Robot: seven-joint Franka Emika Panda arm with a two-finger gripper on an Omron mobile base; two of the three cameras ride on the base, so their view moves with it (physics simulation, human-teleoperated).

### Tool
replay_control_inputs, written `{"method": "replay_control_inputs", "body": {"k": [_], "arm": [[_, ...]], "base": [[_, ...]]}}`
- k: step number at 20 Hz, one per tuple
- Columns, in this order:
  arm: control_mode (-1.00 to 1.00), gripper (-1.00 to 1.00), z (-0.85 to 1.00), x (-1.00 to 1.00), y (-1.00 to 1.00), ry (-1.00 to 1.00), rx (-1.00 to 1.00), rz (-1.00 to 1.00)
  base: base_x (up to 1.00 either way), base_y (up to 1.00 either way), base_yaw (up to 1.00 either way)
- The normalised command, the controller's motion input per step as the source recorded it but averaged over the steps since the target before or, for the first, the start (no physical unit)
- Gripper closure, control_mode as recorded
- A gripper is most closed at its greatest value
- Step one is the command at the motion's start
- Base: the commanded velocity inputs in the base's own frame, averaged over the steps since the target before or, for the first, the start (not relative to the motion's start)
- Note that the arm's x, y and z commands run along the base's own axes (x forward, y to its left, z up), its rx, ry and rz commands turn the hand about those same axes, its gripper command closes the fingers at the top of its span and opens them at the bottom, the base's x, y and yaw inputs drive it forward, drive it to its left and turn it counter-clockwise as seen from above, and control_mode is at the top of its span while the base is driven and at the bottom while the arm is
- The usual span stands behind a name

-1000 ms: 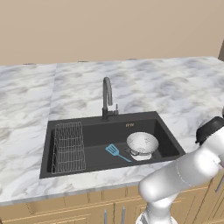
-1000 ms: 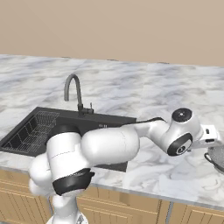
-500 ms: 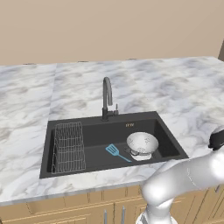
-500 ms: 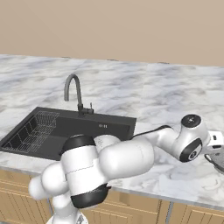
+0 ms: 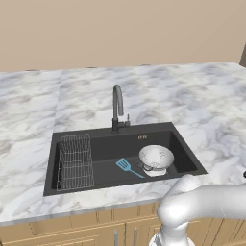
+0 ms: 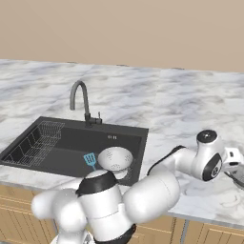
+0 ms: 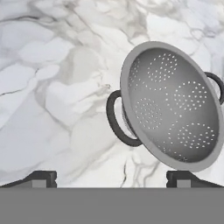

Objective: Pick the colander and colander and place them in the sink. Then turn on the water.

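Two colanders on our list, taken left to right. Rack (image 5: 74,162): inside the sink (image 5: 185,149), left end; no concern. Tap (image 5: 117,106): behind the basin, off, no water yet. Spatula (image 5: 128,167): on the sink floor, just beside the white colander (image 5: 156,157), which already sits in the right half. Grey colander (image 7: 173,105): on the marble counter (image 7: 52,87) well right of the sink, tilted, one loop handle toward us. Gripper (image 7: 112,178): fully spread, holding nothing, and the bowl lies off to one side of its line. Risks, as we judge them: closing off-centre could pinch only the thin rim, so the bowl rocks or slips; lowering it later could knock the white colander or spatula.
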Motion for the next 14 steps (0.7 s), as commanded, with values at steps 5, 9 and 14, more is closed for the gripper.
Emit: {"method": "replay_control_inputs", "body": {"k": [5, 9, 14], "arm": [[-1.0, -1.0, -0.2, 0.22, -0.13, 0.04, 0.0, 0.0], [-1.0, -1.0, -0.09, 0.25, -0.29, 0.06, 0.0, 0.0], [-1.0, -1.0, -0.15, 0.14, -0.42, 0.03, 0.0, 0.0]], "base": [[0.0, 0.0, 0.0], [0.0, 0.0, 0.0], [0.0, 0.0, 0.0]]}}
